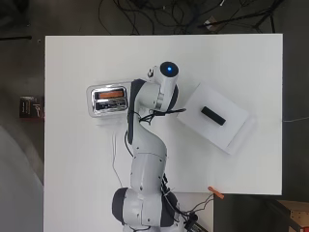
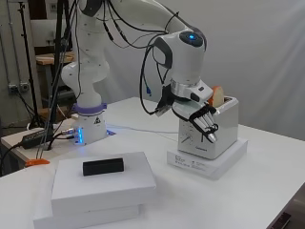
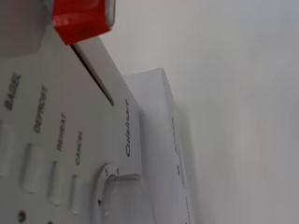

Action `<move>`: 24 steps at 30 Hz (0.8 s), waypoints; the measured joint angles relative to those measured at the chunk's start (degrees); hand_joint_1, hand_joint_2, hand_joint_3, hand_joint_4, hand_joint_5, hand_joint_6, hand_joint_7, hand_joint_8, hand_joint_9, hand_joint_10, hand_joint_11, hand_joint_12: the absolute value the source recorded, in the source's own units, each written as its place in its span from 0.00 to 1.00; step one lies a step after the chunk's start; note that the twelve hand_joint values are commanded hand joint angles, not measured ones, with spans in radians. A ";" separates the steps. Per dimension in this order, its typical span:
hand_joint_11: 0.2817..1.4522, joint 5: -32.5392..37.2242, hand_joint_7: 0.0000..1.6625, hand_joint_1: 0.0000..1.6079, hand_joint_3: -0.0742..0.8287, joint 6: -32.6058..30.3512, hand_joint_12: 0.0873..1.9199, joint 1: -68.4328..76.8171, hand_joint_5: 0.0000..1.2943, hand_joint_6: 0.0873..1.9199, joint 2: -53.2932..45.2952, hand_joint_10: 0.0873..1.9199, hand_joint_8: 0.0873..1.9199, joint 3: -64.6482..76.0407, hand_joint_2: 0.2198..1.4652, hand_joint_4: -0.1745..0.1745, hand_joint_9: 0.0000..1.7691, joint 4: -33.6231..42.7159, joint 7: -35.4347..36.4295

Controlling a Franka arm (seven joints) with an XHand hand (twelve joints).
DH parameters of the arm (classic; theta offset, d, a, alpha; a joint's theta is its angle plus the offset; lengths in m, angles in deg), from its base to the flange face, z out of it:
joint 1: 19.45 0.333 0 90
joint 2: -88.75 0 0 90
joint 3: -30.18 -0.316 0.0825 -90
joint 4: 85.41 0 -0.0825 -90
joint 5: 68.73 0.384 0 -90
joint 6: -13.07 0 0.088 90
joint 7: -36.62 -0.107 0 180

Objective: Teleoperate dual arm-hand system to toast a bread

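The scene is evenly and brightly lit, and the white surface (image 1: 77, 159) is nearly washed out in the overhead view. Only faint shadows are cast. In the wrist view the toaster (image 3: 70, 140) is rendered soft and out of focus.

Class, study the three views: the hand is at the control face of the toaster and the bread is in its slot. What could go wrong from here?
1. The toaster stands on a flat white box, not on the table; a sideways push from the hand might shift it.
2. The red lever sits close to the buttons and dial, so the hand may press the wrong control.
3. The bread stands high in its slot, so it may not be lowered yet.
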 joint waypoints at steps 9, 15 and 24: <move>0.07 0.49 0.23 0.01 0.08 -0.63 0.00 -1.52 0.41 0.00 -2.50 0.00 0.00 -0.15 0.68 0.42 0.23 0.32 0.74; 0.07 4.30 0.18 0.03 0.08 -0.26 0.00 -3.88 0.32 0.00 -5.63 0.00 0.00 -0.01 0.67 0.31 0.19 0.47 4.98; 0.12 6.16 0.18 0.06 0.08 0.61 0.00 -5.64 0.25 0.00 -7.49 0.00 0.00 0.00 0.66 0.16 0.23 -2.75 8.45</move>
